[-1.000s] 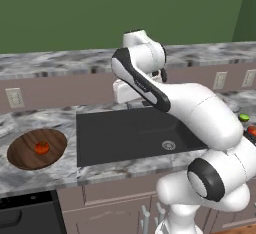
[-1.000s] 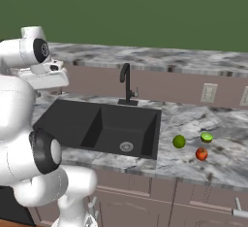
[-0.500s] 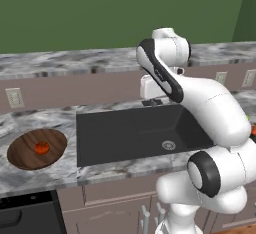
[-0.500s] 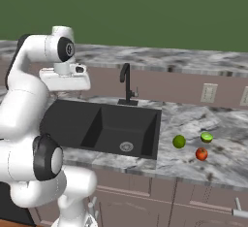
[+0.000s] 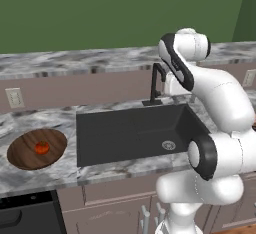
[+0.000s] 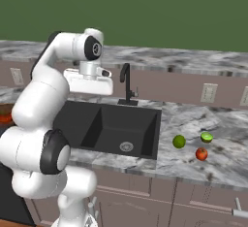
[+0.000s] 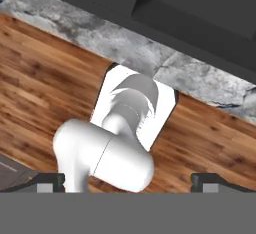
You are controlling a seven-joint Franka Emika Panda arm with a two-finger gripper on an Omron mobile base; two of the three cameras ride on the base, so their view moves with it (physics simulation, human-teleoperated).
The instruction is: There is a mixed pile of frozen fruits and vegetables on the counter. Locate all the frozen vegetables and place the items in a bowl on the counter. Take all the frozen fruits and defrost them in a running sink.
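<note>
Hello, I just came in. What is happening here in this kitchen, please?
A white robot arm is sorting frozen produce. Its end effector hangs open and empty above the floor in front of the counter. One red-orange vegetable already lies in the wooden bowl. A green ball, a flat green piece and a small red ball wait on the counter.

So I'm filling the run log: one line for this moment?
gripper: open, empty, over floor | bowl: tomato | counter: three items left

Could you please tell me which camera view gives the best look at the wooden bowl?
The left base view: the bowl lies whole on the counter, left of the sink, with the red-orange vegetable inside. The right base view catches a sliver of it at the left edge behind the arm.
</note>
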